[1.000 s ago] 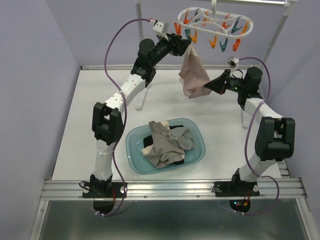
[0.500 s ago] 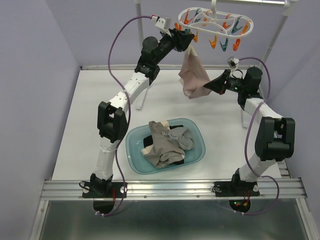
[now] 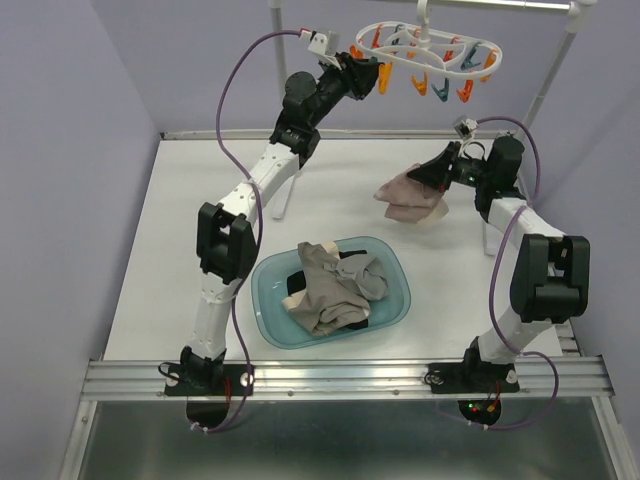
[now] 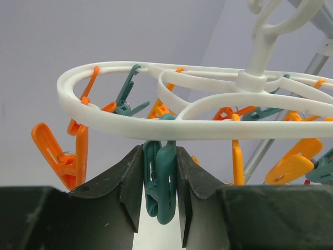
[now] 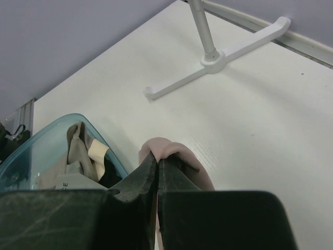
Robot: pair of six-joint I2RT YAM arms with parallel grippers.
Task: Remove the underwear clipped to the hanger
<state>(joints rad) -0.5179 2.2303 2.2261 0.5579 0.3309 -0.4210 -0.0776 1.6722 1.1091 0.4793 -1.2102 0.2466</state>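
Observation:
The white oval hanger (image 3: pixel 425 45) hangs at the top with orange and teal clothespins and no cloth on it. My left gripper (image 3: pixel 372 72) is raised to it and is shut on a teal clothespin (image 4: pixel 160 179), squeezing it just under the ring (image 4: pixel 156 122). My right gripper (image 3: pixel 428 175) is shut on the pale pink underwear (image 3: pixel 410 198), which hangs free of the hanger above the table; a fold of it shows at my fingertips (image 5: pixel 169 151). Beige-taupe, grey and black underwear (image 3: pixel 335 285) lie in the teal basin (image 3: pixel 395 305).
White rack poles rise at the back (image 3: pixel 277 40) and right (image 3: pixel 550 75), with feet on the table (image 5: pixel 218 60). The basin's edge (image 5: pixel 47 133) shows at the left of the right wrist view. A metal rail (image 3: pixel 340 378) runs along the near edge.
The pale pink underwear has come off the hanger and dropped down to the right, held only by my right gripper. My left gripper rose to the hanger, which swung up a little.

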